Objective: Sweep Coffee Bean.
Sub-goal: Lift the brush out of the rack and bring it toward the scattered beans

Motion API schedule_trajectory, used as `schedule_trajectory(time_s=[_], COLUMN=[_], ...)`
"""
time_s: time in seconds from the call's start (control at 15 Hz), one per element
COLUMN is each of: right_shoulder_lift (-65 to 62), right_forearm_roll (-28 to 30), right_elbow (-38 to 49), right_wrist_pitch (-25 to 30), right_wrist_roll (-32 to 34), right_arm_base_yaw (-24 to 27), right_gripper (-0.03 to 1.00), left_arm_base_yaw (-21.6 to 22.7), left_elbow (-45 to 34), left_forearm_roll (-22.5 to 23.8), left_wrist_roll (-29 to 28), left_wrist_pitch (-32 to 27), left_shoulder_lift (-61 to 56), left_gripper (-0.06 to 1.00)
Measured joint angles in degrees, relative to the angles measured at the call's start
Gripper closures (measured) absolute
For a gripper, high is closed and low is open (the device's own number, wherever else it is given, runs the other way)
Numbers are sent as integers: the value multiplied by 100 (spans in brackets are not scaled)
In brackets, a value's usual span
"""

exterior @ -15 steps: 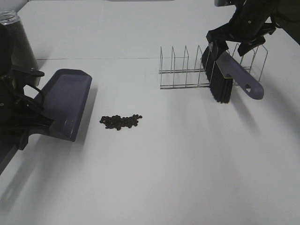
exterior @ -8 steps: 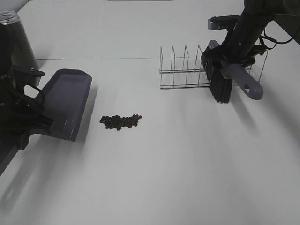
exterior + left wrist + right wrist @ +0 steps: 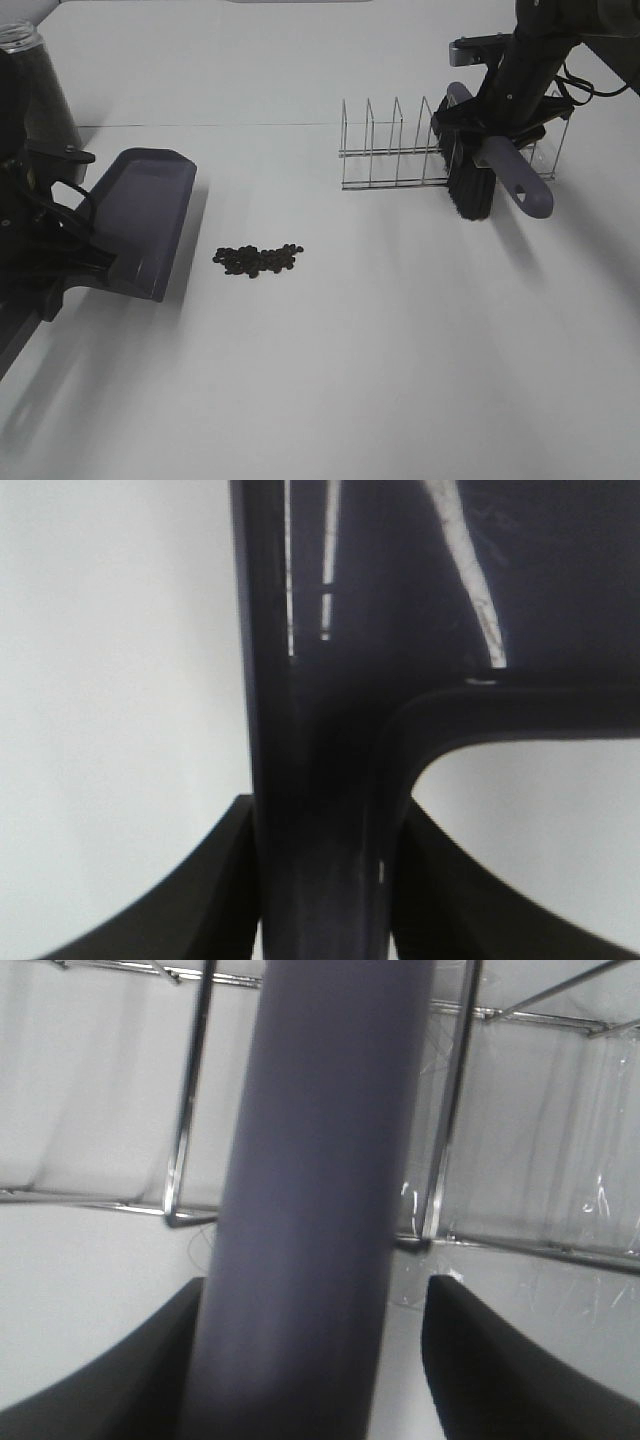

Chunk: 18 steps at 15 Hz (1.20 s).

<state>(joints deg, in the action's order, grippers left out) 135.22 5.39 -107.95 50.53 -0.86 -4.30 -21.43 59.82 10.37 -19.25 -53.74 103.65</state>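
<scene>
The coffee bean cluster (image 3: 258,260) lies on the white table, left of the middle. A dark dustpan (image 3: 145,212) rests just left of it, with its open lip toward the beans. My left gripper (image 3: 62,262) is shut on the dustpan's handle (image 3: 322,880). A dark brush (image 3: 472,185) with a grey handle (image 3: 520,185) leans in the wire rack (image 3: 395,150) at the back right. My right gripper (image 3: 497,132) straddles the brush handle (image 3: 310,1190). One finger (image 3: 110,1380) touches the handle and the other (image 3: 530,1370) stands slightly off it.
A tall clear jar of dark beans (image 3: 35,85) stands at the far left behind the left arm. A seam line (image 3: 230,125) crosses the table at the back.
My right gripper has come down from above the rack onto the brush handle. The brush handle has shifted slightly left. The left arm, dustpan and beans have not moved.
</scene>
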Motion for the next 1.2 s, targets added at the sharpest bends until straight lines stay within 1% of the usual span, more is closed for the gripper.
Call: schedule_trajectory(time_s=[0.27, 0.4, 0.67, 0.8, 1.07, 1.2], right_shoulder_lift=[-149, -521, -1100, -1415, -1874, -2120], right_forearm_roll=[86, 97, 160, 183, 132, -57], right_elbow=[0, 0, 0, 0, 0, 74], right_wrist_pitch=[166, 470, 544, 625, 819, 905], right_wrist_roll=[86, 86, 86, 86, 23, -34], right_arm_base_yaw=[-17, -23, -23, -23, -11, -11], right_gripper=[40, 40, 41, 60, 61, 61], left_arm_base_yaw=[0, 0, 0, 0, 0, 0], left_elbow=[0, 0, 0, 0, 0, 0], left_forearm_roll=[0, 0, 0, 0, 0, 0], left_wrist_roll=[0, 0, 0, 0, 0, 0], left_wrist_pitch=[0, 0, 0, 0, 0, 0], left_shoulder_lift=[0, 0, 0, 0, 0, 0], left_gripper=[63, 63, 63, 63, 63, 63])
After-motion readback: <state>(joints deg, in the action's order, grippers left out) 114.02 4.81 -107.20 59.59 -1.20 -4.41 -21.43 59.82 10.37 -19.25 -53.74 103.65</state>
